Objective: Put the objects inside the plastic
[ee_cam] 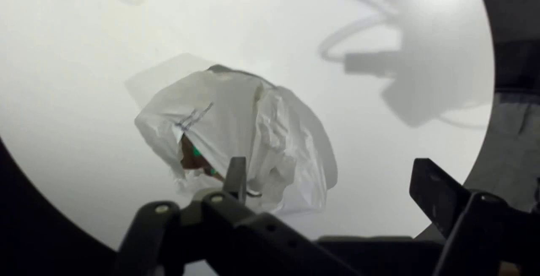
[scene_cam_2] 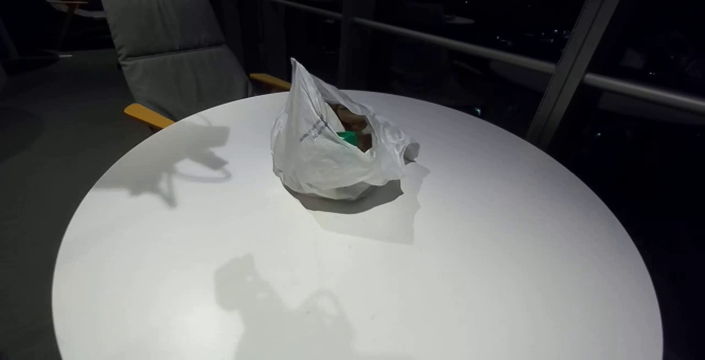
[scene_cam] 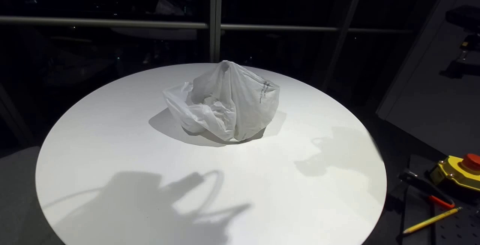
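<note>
White and crinkly, the thin plastic bag point(scene_cam_2: 325, 170) sits on the round white counter point(scene_cam_2: 495, 272), in the upper middle of both exterior views. In its mouth I can see a bright green block point(scene_cam_2: 348, 138) and what looks like a brown soft toy point(scene_cam_2: 352, 121), so I think the job is almost done. To finish well, take the black, two-fingered tool point(ee_cam: 331, 170) up slowly, so it can't snag the bag and spill what's inside. It is spread wide at the bottom of the wrist view, pinching nothing, and stands apart from the bag.
</note>
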Robot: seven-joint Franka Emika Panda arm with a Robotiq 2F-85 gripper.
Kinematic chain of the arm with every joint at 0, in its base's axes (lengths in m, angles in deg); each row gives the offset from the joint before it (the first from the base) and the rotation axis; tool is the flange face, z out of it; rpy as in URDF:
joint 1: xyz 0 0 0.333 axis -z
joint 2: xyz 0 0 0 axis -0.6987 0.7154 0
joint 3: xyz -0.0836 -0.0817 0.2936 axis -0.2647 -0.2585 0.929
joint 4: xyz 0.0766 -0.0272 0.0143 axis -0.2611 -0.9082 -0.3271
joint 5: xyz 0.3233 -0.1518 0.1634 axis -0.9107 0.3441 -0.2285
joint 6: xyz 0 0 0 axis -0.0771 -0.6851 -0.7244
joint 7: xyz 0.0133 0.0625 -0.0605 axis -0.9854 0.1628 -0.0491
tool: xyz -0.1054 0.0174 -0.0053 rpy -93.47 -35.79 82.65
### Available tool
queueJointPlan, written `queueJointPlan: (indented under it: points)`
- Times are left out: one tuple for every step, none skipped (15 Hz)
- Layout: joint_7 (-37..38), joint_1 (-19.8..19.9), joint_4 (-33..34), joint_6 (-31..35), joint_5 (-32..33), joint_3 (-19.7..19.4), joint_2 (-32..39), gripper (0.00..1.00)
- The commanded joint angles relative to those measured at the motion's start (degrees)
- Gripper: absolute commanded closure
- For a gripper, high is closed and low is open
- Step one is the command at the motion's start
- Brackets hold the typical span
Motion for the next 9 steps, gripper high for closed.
queueJointPlan:
  points:
    - [-12.52, 2.05, -13.27, 4.82, -14.7, -1.07, -9.98, 0.0]
    - [-12.88, 3.07, -14.55, 3.04, -17.03, -0.98, -10.67, 0.0]
    - [-12.75, 4.24, -15.92, 1.72, -18.07, -0.77, -11.3, 0.0]
    - [-12.11, 5.52, -16.83, 0.84, -18.25, -0.3, -11.57, 0.0]
    - [-12.38, 6.42, -17.63, 0.48, -18.54, -0.15, -11.55, 0.0]
    - [-12.54, 7.16, -18.33, 0.67, -18.49, 0.09, -11.46, 0.0]
    - [-13.51, 7.33, -18.78, 1.55, -19.01, 0.05, -11.3, 0.0]
    - [-12.09, 7.93, -17.36, 0.94, -17.67, 1.16, -9.79, 0.0]
    - [-12.2, 8.3, -17.78, 0.96, -17.64, 1.24, -9.69, 0.0]
